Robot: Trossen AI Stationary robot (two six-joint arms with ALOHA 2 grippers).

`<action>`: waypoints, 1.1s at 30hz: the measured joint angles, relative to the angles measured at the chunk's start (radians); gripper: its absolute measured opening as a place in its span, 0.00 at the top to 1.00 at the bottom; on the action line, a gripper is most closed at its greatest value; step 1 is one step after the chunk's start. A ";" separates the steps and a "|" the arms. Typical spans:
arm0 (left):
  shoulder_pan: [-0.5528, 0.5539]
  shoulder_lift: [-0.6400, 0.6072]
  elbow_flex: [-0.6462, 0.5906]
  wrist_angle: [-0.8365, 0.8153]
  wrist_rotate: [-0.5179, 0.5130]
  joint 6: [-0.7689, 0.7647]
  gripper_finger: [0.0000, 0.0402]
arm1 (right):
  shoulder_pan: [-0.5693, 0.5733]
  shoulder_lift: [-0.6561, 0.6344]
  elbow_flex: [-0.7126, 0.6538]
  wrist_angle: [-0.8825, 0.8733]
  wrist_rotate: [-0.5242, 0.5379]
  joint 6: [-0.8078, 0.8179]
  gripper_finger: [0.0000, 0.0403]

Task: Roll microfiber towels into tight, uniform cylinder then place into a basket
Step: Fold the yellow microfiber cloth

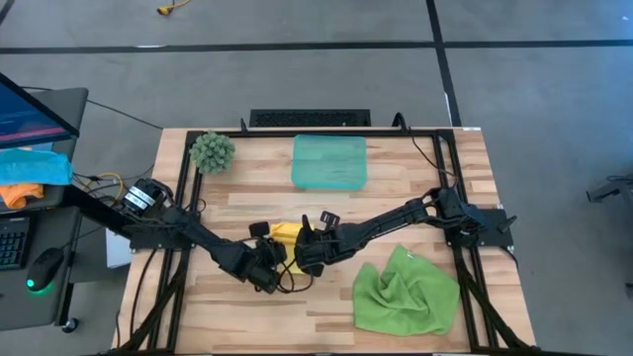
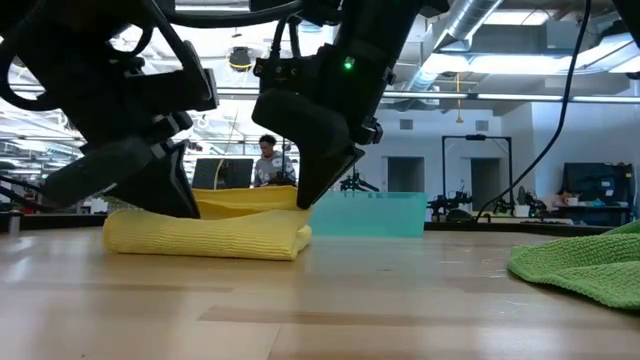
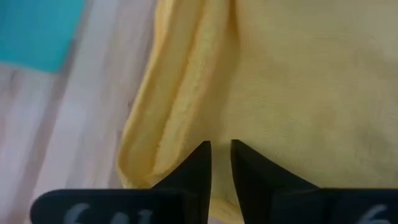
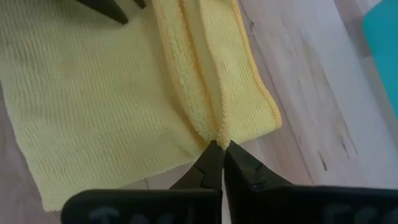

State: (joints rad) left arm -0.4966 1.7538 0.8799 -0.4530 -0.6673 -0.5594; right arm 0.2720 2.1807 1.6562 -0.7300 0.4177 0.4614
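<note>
The yellow towel [image 2: 210,236] lies on the table's middle, its far part folded into a low roll [image 4: 205,81] and the rest flat [image 4: 93,106]. My left gripper [image 3: 221,148] is closing on it at the left. My right gripper [image 4: 219,147] is shut on the roll's right end. In the high view both grippers [image 1: 265,265] [image 1: 309,247] cover most of the yellow towel [image 1: 287,233]. The green towel [image 1: 406,292] lies crumpled at the near right. The teal basket [image 1: 329,161] stands at the far middle. My left gripper has the yellow towel's flat cloth [image 3: 249,124] in the narrow gap between its two fingertips, beside the rolled fold [image 3: 180,106]. The fingers slant down from the near left; the towel lies on the table. How many layers it holds I cannot tell. My right gripper pinches the end of the rolled fold [image 4: 216,134] between its two fingertips, at the towel's right edge. The fingers slant down from above and point along the roll. Several layers are gathered there. The towel rests on the table.
A fuzzy green ball [image 1: 213,150] sits at the far left corner. Bare wood lies between the yellow towel and the basket, and along the near edge. A person [image 2: 268,160] shows in the room beyond the table.
</note>
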 joint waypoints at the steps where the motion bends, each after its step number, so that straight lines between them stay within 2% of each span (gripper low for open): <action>1: 0.001 0.000 0.000 0.000 0.014 -0.001 0.88 | 0.000 0.000 0.000 0.000 0.000 -0.001 0.93; 13: 0.006 0.000 0.000 0.000 0.031 -0.051 0.93 | -0.041 0.000 0.001 0.019 0.037 -0.055 0.75; 21: 0.006 0.000 0.000 -0.006 0.035 -0.052 0.93 | -0.066 0.000 0.001 -0.025 0.005 -0.053 0.60; 27: 0.006 0.000 0.000 -0.012 0.034 -0.054 0.93 | -0.046 -0.011 0.002 -0.052 0.006 -0.053 0.59; 30: 0.006 0.000 0.004 -0.016 0.034 -0.094 0.93 | -0.017 -0.011 0.002 -0.027 0.005 -0.131 0.61; 33: 0.006 0.000 0.036 -0.073 0.034 -0.109 0.93 | 0.010 0.006 0.004 0.076 0.026 -0.221 0.63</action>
State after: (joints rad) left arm -0.4908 1.7538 0.9160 -0.5262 -0.6334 -0.6685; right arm 0.2818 2.1871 1.6602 -0.6540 0.4437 0.2402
